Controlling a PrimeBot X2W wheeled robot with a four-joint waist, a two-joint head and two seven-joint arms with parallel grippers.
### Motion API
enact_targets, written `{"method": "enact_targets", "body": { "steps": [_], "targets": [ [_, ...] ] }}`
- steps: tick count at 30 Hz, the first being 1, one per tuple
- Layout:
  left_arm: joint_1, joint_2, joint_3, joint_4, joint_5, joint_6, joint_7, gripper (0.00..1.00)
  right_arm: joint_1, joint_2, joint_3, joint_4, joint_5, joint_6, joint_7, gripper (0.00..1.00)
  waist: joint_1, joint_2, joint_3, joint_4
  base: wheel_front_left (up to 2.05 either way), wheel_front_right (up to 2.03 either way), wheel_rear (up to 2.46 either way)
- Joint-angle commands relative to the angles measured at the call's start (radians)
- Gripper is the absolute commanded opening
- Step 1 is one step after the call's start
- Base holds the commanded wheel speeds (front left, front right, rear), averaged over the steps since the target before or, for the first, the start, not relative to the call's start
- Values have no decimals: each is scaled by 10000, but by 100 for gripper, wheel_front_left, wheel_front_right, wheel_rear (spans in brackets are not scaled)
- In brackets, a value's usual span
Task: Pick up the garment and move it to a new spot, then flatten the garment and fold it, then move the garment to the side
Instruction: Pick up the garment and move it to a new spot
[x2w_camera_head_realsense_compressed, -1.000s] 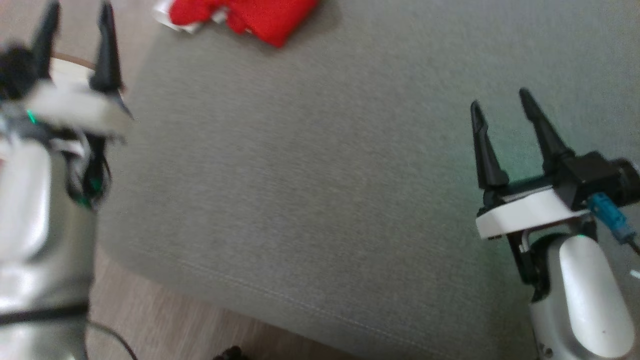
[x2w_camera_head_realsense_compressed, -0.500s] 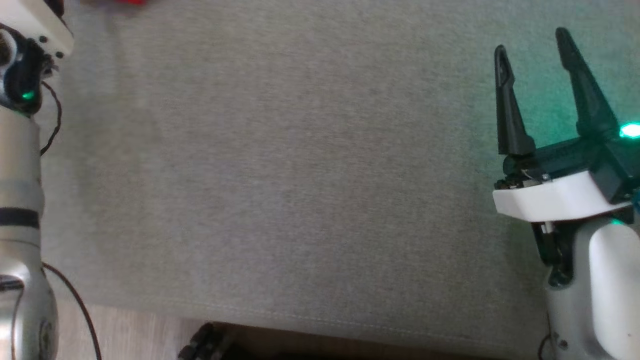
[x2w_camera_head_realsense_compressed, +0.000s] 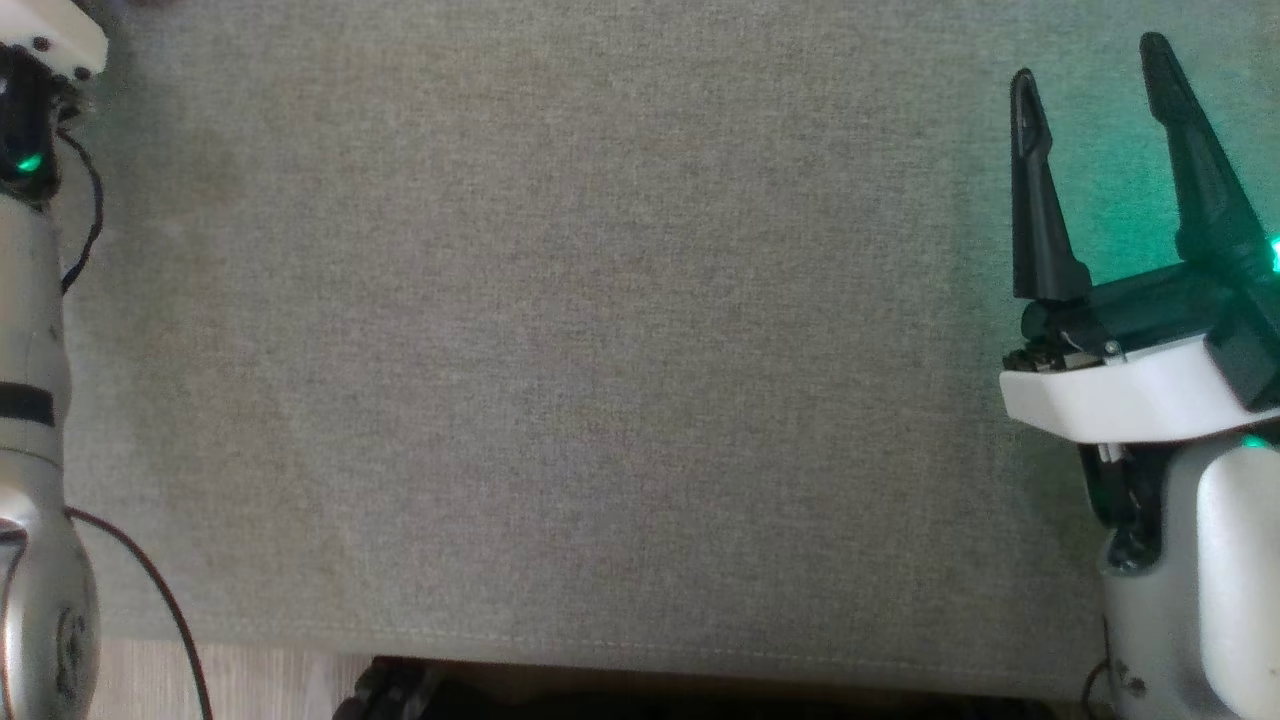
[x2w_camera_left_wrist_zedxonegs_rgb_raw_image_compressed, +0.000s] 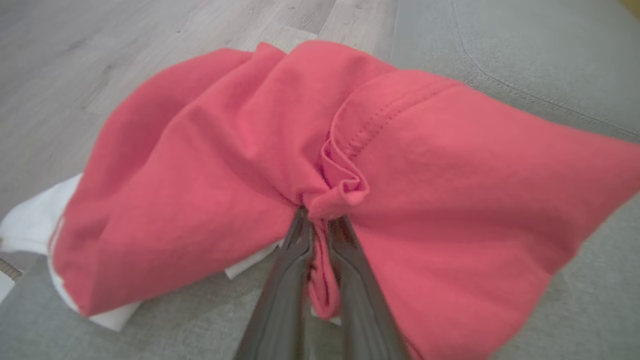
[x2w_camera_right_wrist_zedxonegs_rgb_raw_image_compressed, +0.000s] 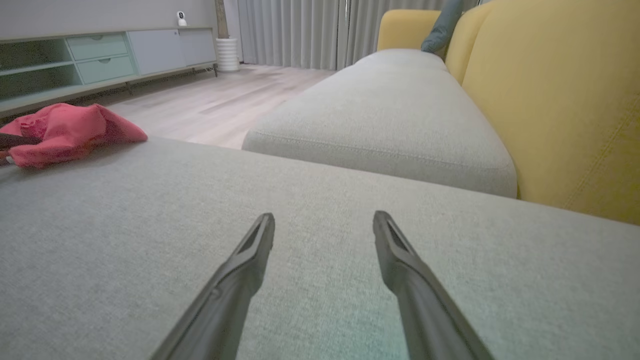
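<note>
Grip looks good: left gripper (x2w_camera_left_wrist_zedxonegs_rgb_raw_image_compressed: 320, 218) pinched tight on a stitched fold of the red garment (x2w_camera_left_wrist_zedxonegs_rgb_raw_image_compressed: 210, 165), bunched at the grey cushion (x2w_camera_left_wrist_zedxonegs_rgb_raw_image_compressed: 525, 45) corner. Lift straight up before carrying toward centre; right gripper (x2w_camera_head_realsense_compressed: 1088, 62) spread wide, holding nothing.

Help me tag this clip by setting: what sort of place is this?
Probably a home living room: a grey sofa with yellow back cushions, a low sideboard with drawers along the wall, and floor-length curtains.

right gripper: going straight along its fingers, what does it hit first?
Probably the grey cushion under the open right gripper, near its far edge; if it clears that, the next seat cushion. Depth is unclear.
</note>
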Motion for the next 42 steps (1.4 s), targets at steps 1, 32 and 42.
{"method": "enact_targets", "body": {
  "steps": [1,32,42],
  "targets": [
    [-254,684,27,-283,-77,-57,-126,0,-72,16,254,-328,89,65,-77,100,0,0,-136,-6,0,0,0],
    [3734,-1672,-4817,-4958,-1360,1078,-892,0,1004,16,-350,2377,2088,65,-1886,100,0,0,-4132,-2107,0,0,0],
    [4403,-2419,-5693,-3810,-1948,1583,-2000,0,905,17,82,2945,2297,65,-2223,100,0,0,-3926,-3019,0,0,0]
  ]
}}
